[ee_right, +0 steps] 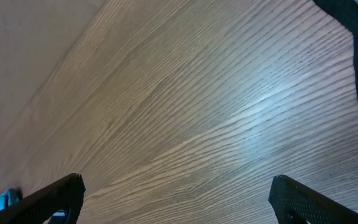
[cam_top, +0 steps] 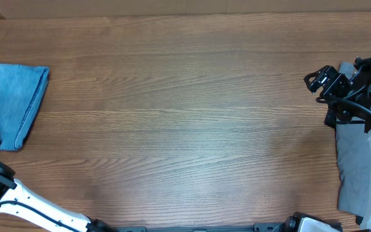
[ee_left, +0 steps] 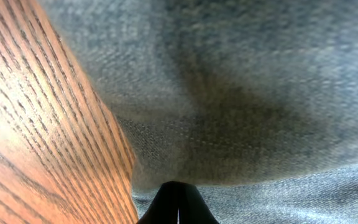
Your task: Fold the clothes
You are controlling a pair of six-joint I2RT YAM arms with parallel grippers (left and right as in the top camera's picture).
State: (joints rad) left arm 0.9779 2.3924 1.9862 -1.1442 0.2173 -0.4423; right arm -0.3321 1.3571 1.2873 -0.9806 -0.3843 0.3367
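So we've got a brown wooden worktop (cam_top: 185, 116), with the grain running left to right and a paler strip along the far edge. We can see two things lying on it. At the left edge are the jeans (cam_top: 8, 103), light blue denim folded into a stack. The stack's rounded edge faces right and the frame cuts off part of it. On the right edge there's a grey cloth (cam_top: 356, 171) stretching down to the near side, with its far end under the arm there. The two are well apart, pretty much the whole worktop between them. Up close, the denim bulges up in a raised fold.
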